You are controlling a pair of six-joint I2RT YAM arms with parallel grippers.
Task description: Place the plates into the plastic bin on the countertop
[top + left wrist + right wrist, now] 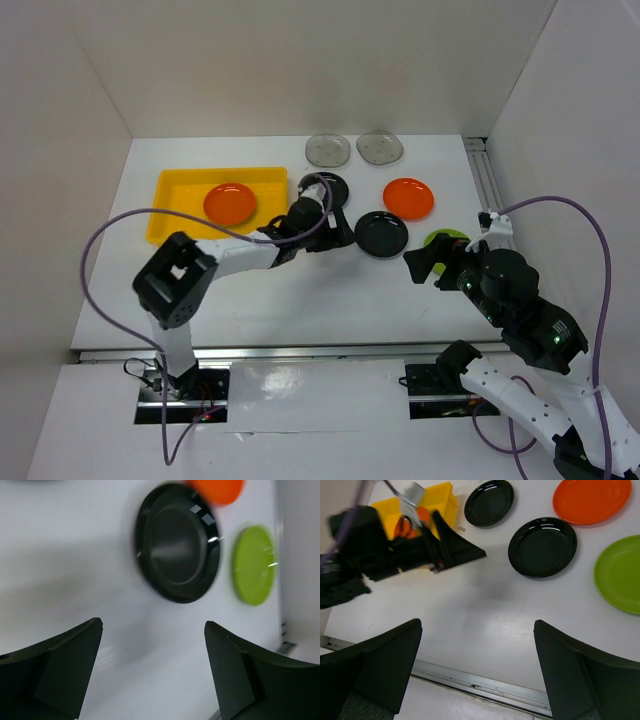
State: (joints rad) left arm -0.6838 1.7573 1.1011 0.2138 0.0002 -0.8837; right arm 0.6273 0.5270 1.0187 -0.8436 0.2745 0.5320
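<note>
You are looking down on a white countertop point(300, 300) that is carrying everything. The yellow plastic bin point(172, 190) is sitting toward its far-left corner, and one orange plate point(230, 203) is lying flat inside it, right of the bin's middle. Your left arm is reaching from the near edge diagonally toward the countertop's middle. There the left gripper point(336, 234) is hanging just off the bin's right end, its jaws spread wide apart and gripping nothing. Your right arm is leaning in from the near-right corner, and the right gripper point(477, 630) is likewise standing fully apart and empty above bare surface. Six more plates are lying outside the bin. The far black plate point(489, 502) is sitting just right of the bin, partly under the left wrist in the overhead view. The near black plate point(381, 233) is resting right of the left fingertips, close to them. The second orange plate point(408, 198) is lying beyond that one, toward the right edge. The lime green plate point(620, 575) is sitting nearest the right edge, partly hidden overhead by the right gripper. The left clear plate point(327, 149) and the right clear plate point(380, 147) are lying side by side along the far edge.
</note>
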